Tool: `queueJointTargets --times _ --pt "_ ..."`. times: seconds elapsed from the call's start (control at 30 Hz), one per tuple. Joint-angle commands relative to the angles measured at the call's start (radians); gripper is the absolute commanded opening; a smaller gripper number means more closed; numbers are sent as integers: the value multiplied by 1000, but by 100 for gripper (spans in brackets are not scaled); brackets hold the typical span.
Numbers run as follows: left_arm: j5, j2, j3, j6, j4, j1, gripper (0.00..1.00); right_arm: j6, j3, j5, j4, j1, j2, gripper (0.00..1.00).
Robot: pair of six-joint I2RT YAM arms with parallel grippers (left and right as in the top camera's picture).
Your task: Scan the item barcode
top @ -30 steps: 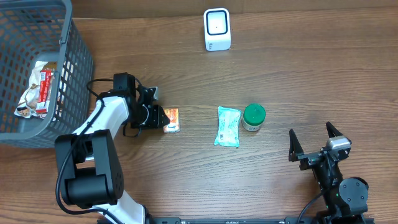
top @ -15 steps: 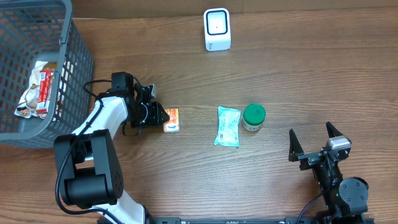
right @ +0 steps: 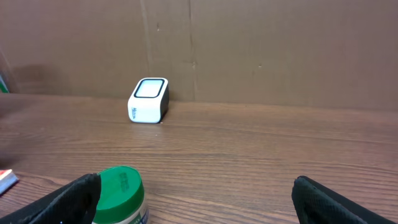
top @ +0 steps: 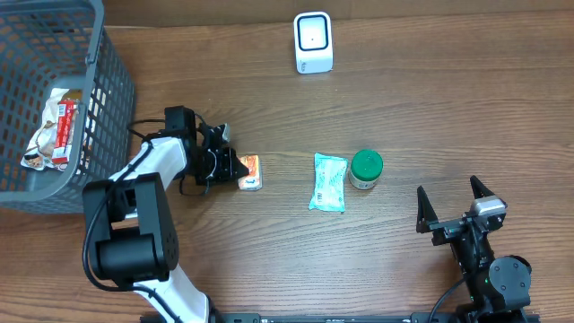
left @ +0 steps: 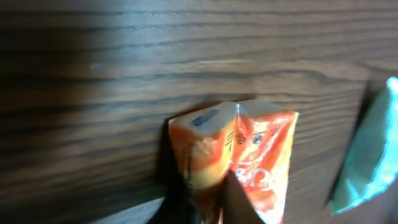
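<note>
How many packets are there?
3: a small orange packet pinched by the left gripper, a pale teal plastic packet beside the green-lidded tub, and a crumpled red-and-white packet in the grey mesh basket, which may hide more.

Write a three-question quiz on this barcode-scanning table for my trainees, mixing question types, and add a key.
1. True or false: the right gripper stands open and empty.
2. What lies right beside the green-lidded jar? A white scanner; B teal packet; C grey basket.
3. Which item is the left gripper pinching?
Key: 1 true; 2 B; 3 the orange packet.
</note>
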State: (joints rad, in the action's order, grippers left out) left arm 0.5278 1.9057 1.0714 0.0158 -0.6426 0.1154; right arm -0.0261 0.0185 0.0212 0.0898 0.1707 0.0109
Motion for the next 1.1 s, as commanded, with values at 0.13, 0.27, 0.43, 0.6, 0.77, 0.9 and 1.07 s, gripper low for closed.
queueJointTargets --times 0.13,0.27,0.43,0.6,0.77,0.9,1.07 --pt "-55 16 11 -6 -19 -3 4 -1 -10 -4 -6 -3 -8 100" --pt "-124 -92 29 -58 -15 -14 4 -1 -10 -4 -6 -3 -8 100" --pt "-292 -231 31 -111 -18 -82 4 -1 -10 -4 -6 -3 -8 100" --pt "-461 -304 31 -138 -42 -200 4 -1 -10 -4 -6 -3 -8 100" --pt "-693 -308 31 -200 -56 -358 4 -1 -10 -4 -6 -3 -8 100" --pt "-986 -308 31 -277 -93 -522 3 -1 -10 -4 -6 -3 -8 100" --pt "-1287 -307 31 -378 -134 -722 4 -1 -10 -4 -6 -3 -8 100"
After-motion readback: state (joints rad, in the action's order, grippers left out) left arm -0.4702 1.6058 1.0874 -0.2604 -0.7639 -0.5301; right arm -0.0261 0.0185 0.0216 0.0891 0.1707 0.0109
